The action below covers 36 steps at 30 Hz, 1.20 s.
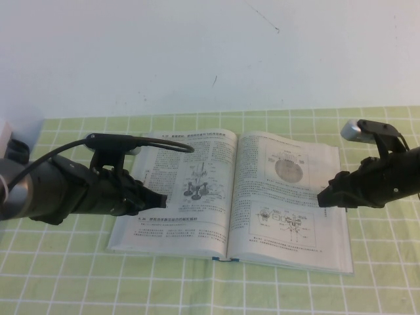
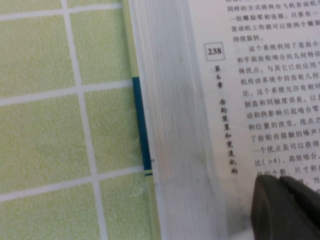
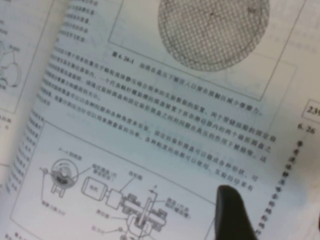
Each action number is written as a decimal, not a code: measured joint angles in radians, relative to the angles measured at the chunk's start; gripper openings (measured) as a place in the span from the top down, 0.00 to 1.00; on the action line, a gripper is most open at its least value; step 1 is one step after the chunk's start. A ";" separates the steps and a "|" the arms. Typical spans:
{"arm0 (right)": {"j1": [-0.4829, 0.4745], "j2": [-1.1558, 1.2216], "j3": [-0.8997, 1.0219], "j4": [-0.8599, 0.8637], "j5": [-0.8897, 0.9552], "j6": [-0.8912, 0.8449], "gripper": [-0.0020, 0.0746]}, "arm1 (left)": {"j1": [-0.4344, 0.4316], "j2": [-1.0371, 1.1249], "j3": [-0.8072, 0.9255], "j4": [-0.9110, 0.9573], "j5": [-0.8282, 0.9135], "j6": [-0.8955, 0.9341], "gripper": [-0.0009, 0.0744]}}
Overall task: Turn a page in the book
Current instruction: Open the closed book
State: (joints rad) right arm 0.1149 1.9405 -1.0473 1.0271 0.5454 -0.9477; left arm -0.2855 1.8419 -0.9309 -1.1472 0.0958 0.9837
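Note:
The book (image 1: 172, 220) lies open on the green checked cloth. Its left leaf shows a valve-like drawing. The page (image 1: 289, 190) is the right leaf, with a round grey diagram and a smaller mechanical drawing; it fills the right wrist view (image 3: 165, 115). My left gripper (image 1: 161, 200) is shut and empty, its tips resting on the left leaf near its outer margin (image 2: 281, 186). My right gripper (image 1: 321, 199) is open just over the page's outer margin. One dark finger (image 3: 231, 212) shows over the page; the other is almost out of view.
The book's stacked page edges (image 2: 170, 130) and teal cover edge (image 2: 141, 125) lie beside the green checked cloth (image 2: 50, 135). A white wall stands behind the table. Cloth stretches in front of the book (image 1: 216, 289).

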 joint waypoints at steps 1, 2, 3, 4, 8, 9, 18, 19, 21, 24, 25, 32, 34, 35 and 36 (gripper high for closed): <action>0.000 0.002 0.000 0.000 0.006 0.001 0.51 | 0.000 0.000 0.000 0.000 0.000 0.000 0.99; 0.000 0.004 0.000 0.000 0.011 0.001 0.51 | 0.000 0.000 0.000 0.000 0.000 0.000 0.99; 0.000 0.012 -0.001 0.000 0.023 0.001 0.51 | 0.000 0.000 0.000 0.000 0.000 0.000 0.99; 0.000 0.022 -0.002 0.000 0.033 0.001 0.51 | 0.000 0.000 0.000 0.000 0.000 0.000 0.99; 0.000 0.053 -0.012 0.012 0.060 0.001 0.51 | 0.000 0.000 0.000 0.000 0.000 0.000 0.99; 0.000 0.059 -0.016 0.017 0.063 0.001 0.51 | 0.000 0.000 0.000 0.000 0.000 0.000 0.99; 0.000 0.071 -0.020 0.101 0.091 -0.045 0.51 | 0.000 0.000 0.000 -0.015 0.000 0.000 0.99; 0.000 0.074 -0.020 0.118 0.100 -0.060 0.51 | 0.000 0.000 0.000 -0.015 0.000 0.000 0.99; 0.000 0.081 -0.020 0.150 0.121 -0.092 0.51 | 0.000 0.000 0.000 -0.018 0.000 0.000 0.99; 0.000 0.089 -0.018 0.198 0.157 -0.145 0.51 | 0.000 0.000 0.000 -0.019 0.002 -0.003 0.99; 0.000 0.094 -0.018 0.220 0.170 -0.158 0.51 | 0.000 0.000 0.000 -0.019 0.002 -0.003 0.99; 0.002 0.103 -0.016 0.304 0.187 -0.189 0.51 | 0.000 0.000 0.000 -0.019 0.006 -0.001 0.99; 0.002 0.105 -0.016 0.353 0.219 -0.215 0.51 | 0.000 0.000 0.000 -0.019 0.008 -0.001 0.99; 0.002 0.104 -0.016 0.385 0.242 -0.237 0.51 | 0.000 0.000 0.000 -0.019 0.009 -0.001 0.99; 0.002 0.104 -0.016 0.419 0.269 -0.259 0.51 | 0.000 0.000 0.000 -0.019 0.009 -0.001 0.99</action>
State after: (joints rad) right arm 0.1166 2.0450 -1.0637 1.4457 0.8147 -1.2069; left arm -0.2855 1.8423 -0.9309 -1.1665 0.1047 0.9832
